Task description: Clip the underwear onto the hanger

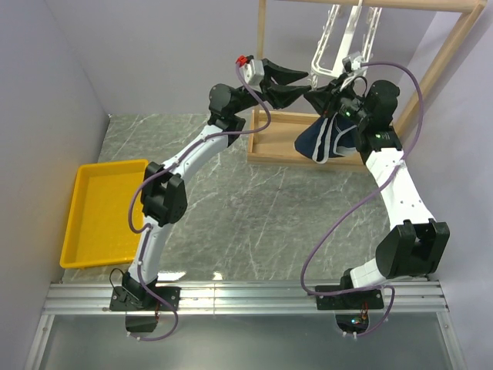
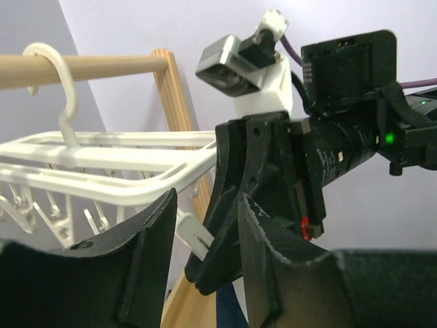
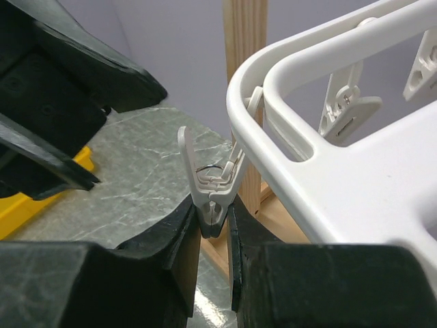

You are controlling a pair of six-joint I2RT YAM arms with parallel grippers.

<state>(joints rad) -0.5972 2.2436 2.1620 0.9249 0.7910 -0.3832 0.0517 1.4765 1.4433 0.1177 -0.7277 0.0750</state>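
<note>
Now my right pincer is pressed together over the far right corner of the counter, the underwear hanging below it, with a clip of the hanger caught between its tips. My left pincer is spread just beside it.

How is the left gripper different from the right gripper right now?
The left gripper has fingers spread wide, holding nothing; the right gripper has fingers pinched together at a clip, with the underwear hanging beneath. The left gripper reaches in from the left, the right gripper from the right. Both are raised beside the hanger.
</note>
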